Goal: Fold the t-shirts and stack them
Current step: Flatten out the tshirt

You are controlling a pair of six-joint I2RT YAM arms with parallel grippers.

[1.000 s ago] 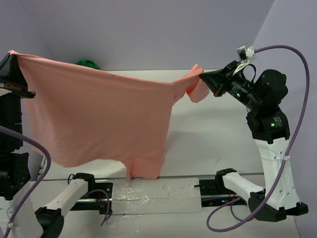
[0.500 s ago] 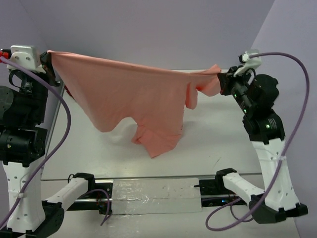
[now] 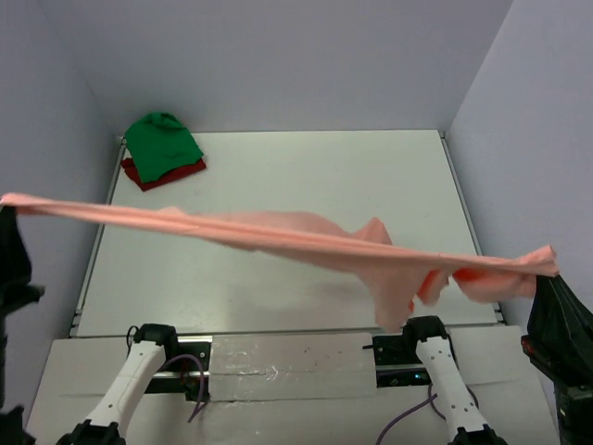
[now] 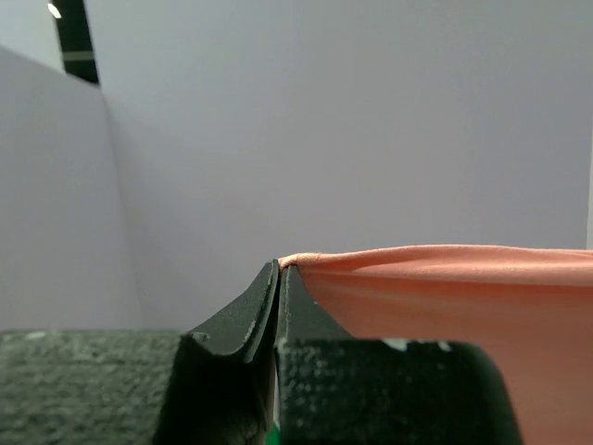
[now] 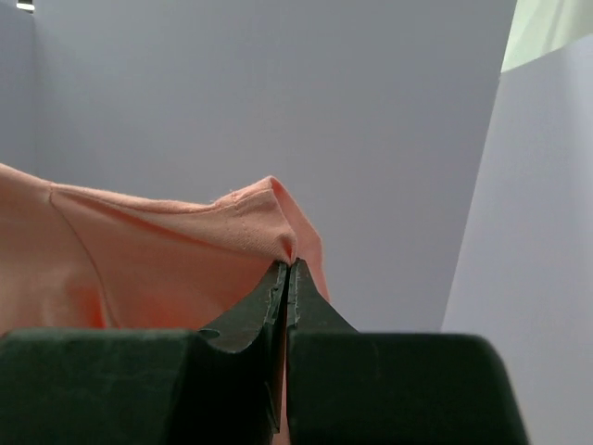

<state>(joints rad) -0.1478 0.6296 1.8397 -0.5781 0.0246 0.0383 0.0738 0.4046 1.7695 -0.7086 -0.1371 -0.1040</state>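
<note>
Above table (image 3: pixel 306 176): I hold salmon-pink t-shirt (image 3: pixel 278 234) stretched, unfolded.
Jaws: left gripper (image 4: pixel 279 267), right gripper (image 5: pixel 288 264) closed on it.
Done: green t-shirt (image 3: pixel 162 144) over dark red t-shirt (image 3: pixel 148 176).

White table (image 3: pixel 278 176) carries a dark red t-shirt (image 3: pixel 148 176) beneath a green t-shirt (image 3: pixel 162 144), far-left corner
</note>
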